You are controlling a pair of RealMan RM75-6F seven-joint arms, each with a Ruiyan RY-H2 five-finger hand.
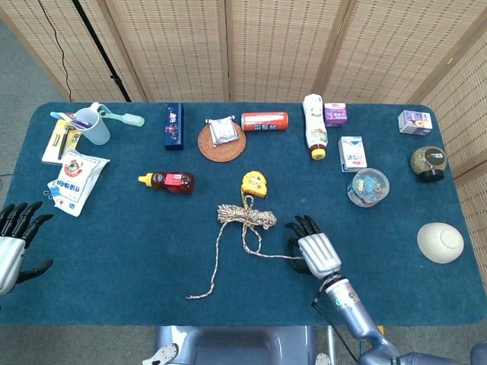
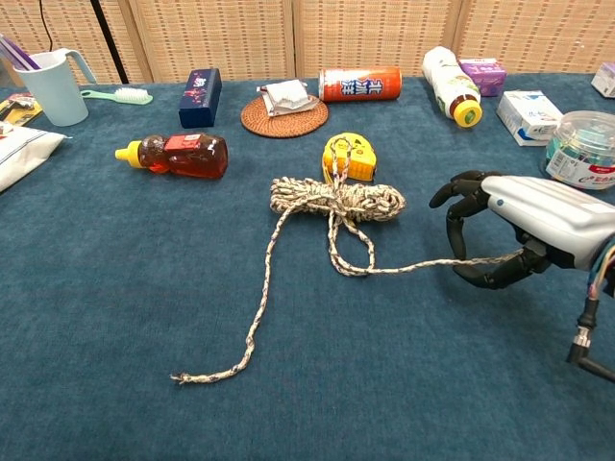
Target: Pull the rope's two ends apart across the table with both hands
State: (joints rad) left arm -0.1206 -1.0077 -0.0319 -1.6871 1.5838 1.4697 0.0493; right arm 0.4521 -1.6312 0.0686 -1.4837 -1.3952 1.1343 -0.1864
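1. Right now the rope (image 2: 332,206) lies near the middle of the blue surface (image 1: 137,251), its coiled bundle just in front of a yellow tape measure (image 2: 348,156).
2. One end runs from the bundle to the right hand (image 2: 509,240), which holds it with fingers (image 2: 459,206) curled around the strand (the stretch between loop and hand looks nearly straight).
3. The other end (image 2: 183,377) trails down to the front left and lies loose on the surface, well apart from either hand.
4. Over at the far left edge of the head view, the left hand (image 1: 14,243) shows with fingers spread and nothing in it; the chest view does not show it.
5. Behind the rope stand a honey-coloured bottle (image 2: 178,155), a woven coaster (image 2: 283,115) with a small packet on it, and an orange can (image 2: 360,84) lying on its side.
6. A white bowl (image 1: 440,242) sits near the right edge, well apart from the rope.
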